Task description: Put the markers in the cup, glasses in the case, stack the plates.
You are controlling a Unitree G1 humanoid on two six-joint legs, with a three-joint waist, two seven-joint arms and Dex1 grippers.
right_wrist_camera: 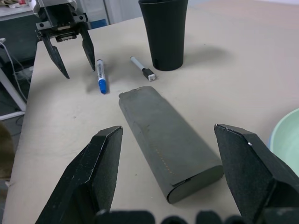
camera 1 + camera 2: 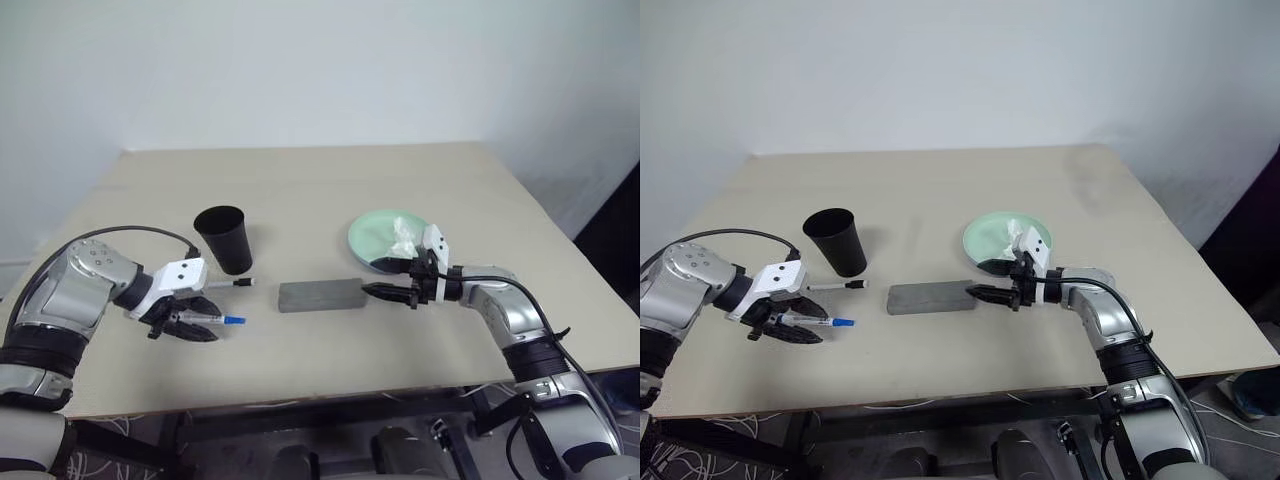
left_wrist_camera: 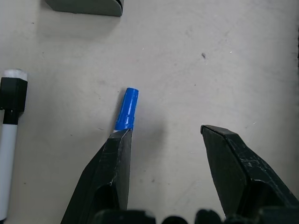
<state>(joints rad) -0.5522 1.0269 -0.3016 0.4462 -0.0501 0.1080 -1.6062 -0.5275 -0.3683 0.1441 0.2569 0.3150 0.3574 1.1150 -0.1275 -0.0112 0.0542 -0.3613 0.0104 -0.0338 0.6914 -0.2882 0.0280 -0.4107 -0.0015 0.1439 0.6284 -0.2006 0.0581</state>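
Observation:
The blue-capped marker (image 3: pixel 127 109) lies flat on the table, its barrel running under one finger of my left gripper (image 3: pixel 163 133). That gripper is open and holds nothing. The black-capped marker (image 2: pixel 228 285) lies close by, in front of the upright black cup (image 2: pixel 224 238). The gray case (image 2: pixel 320 295) lies shut in the middle of the table. My right gripper (image 1: pixel 168 130) is open, level and pointed at the case's right end. A mint green plate (image 2: pixel 375 238) sits behind the right gripper. The glasses are out of view.
A crumpled white tissue (image 2: pixel 403 235) rests on the green plate. The beige table (image 2: pixel 300 180) stretches wide behind the cup and plate. Its front edge runs just below both arms.

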